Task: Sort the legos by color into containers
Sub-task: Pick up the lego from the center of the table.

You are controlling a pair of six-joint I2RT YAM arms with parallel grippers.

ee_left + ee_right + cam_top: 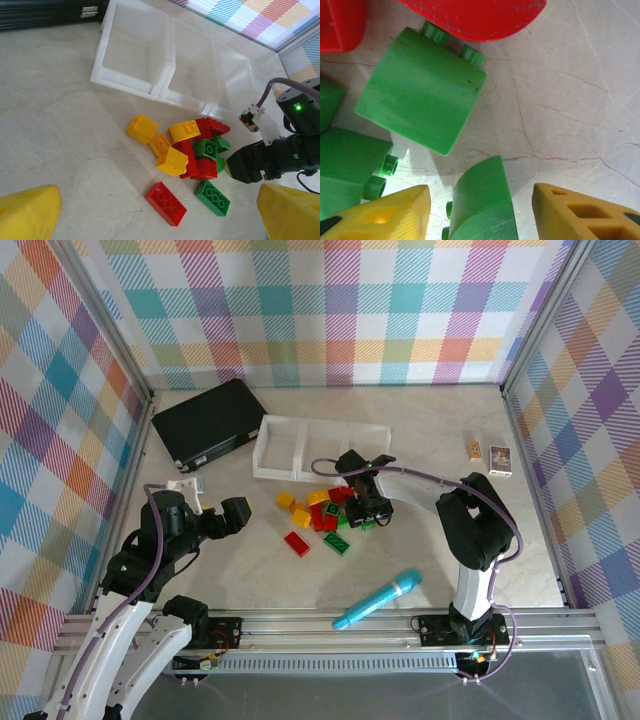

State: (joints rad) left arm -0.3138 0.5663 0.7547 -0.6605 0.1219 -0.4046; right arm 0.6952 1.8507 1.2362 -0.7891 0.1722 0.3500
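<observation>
Top external view: the pale surface (250,570) carries a black case (210,425) beside the white tray (262,448) of three containers. Just in front, the legos (318,512) lie heaped. Left fingers (30,212) gape wide. Right fingers (380,215) stand apart around a green brick (482,205), with gaps on either side.

Tray (283,448) at rear centre; case (210,423) just left of it, two cards (499,460) well apart to its right. Legos (322,515) piled on the table (250,570) just in front of the tray; stick (378,600) nearer still, in front of the pile and slightly right. Left gripper (232,515) left of the pile, apart from it; right gripper (368,518) at the pile's right edge, one of the legos between its fingers.
</observation>
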